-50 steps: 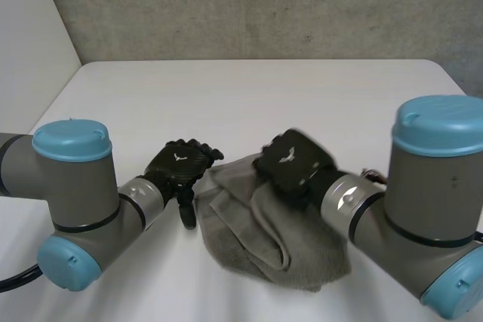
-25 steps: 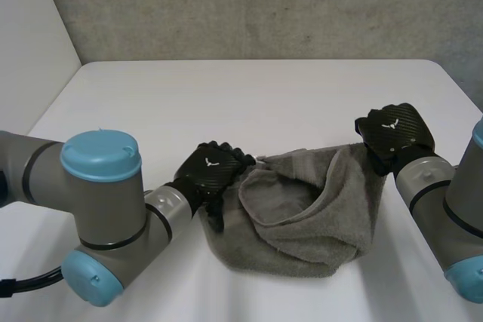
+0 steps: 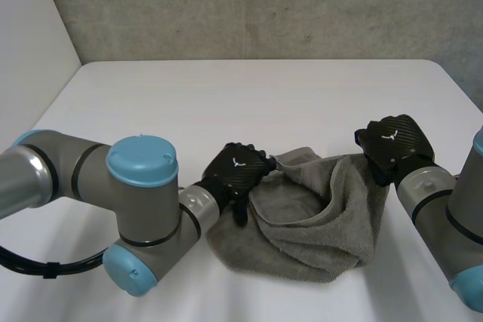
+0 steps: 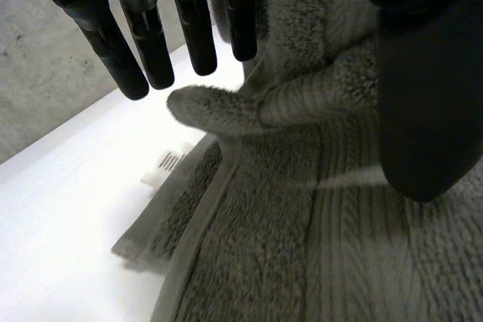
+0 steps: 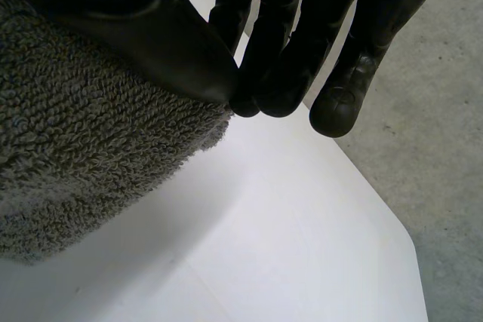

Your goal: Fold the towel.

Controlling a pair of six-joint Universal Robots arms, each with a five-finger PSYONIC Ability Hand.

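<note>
I see my right hand [image 3: 394, 141] pinching the towel [image 3: 317, 224] by one edge, thumb closed against the fingertips, with the cloth raised up to it. My left hand [image 3: 240, 170] rests relaxed at the opposite edge, fingers straight, a bunched fold under its palm. The towel lies crumpled between both hands on the tabletop [image 3: 226, 103].

Towel [image 3: 309, 224] sits bunched on the near part of the table [image 3: 226, 103], between the two hands. Left hand [image 3: 238, 175] is at the towel's left edge, fingers straight over it, a fold under its palm. Right hand [image 3: 392, 145] is at the towel's far right corner, pinching the edge, that side raised. Label [image 4: 167, 164] sits at the towel edge near the left fingertips. Wall [image 3: 264, 5] is behind the table.
</note>
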